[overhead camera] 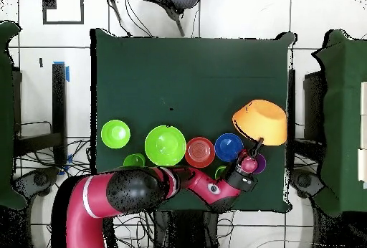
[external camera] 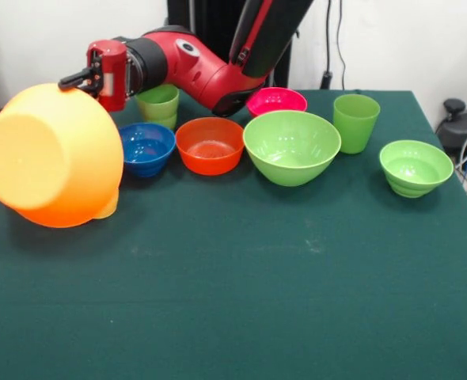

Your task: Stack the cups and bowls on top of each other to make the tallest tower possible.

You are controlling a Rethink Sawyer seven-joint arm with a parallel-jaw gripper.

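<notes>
The gripper (external camera: 74, 79) is closed on the rim of the huge orange bowl (external camera: 51, 154), which hangs tilted, base toward the camera, at the end of the row. Beside it sit the blue bowl (external camera: 146, 147), red-orange bowl (external camera: 210, 145), large green bowl (external camera: 290, 146), then a green cup (external camera: 355, 121) and small green bowl (external camera: 415, 166) farthest off

Huge bowl (external camera: 50, 158) tilted, directly below gripper (external camera: 81, 79); other bowls (external camera: 290, 146) in a row beside it.
</notes>
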